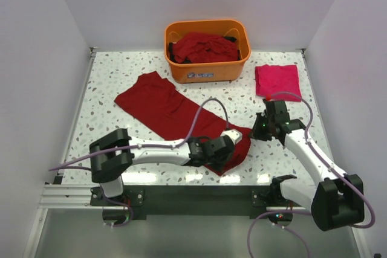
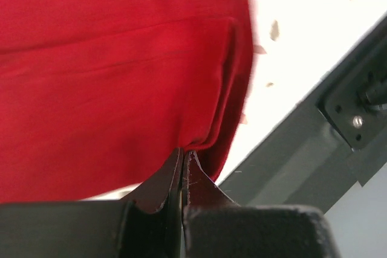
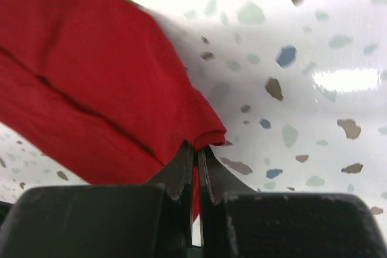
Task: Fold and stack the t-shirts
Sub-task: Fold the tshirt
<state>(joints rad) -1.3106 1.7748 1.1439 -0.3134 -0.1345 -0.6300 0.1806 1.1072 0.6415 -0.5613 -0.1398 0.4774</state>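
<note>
A dark red t-shirt lies folded lengthwise, running from the table's middle left down to the front. My left gripper is shut on its near corner; the left wrist view shows the cloth pinched between the jaws. My right gripper is shut on the shirt's right corner, and the right wrist view shows the cloth held at its edge. A brighter pinkish-red t-shirt lies folded at the back right. More dark red t-shirts are heaped in the tub.
The orange plastic tub stands at the back centre. White walls close in the left, back and right sides. The metal frame rail runs along the table's front edge, close to the left gripper.
</note>
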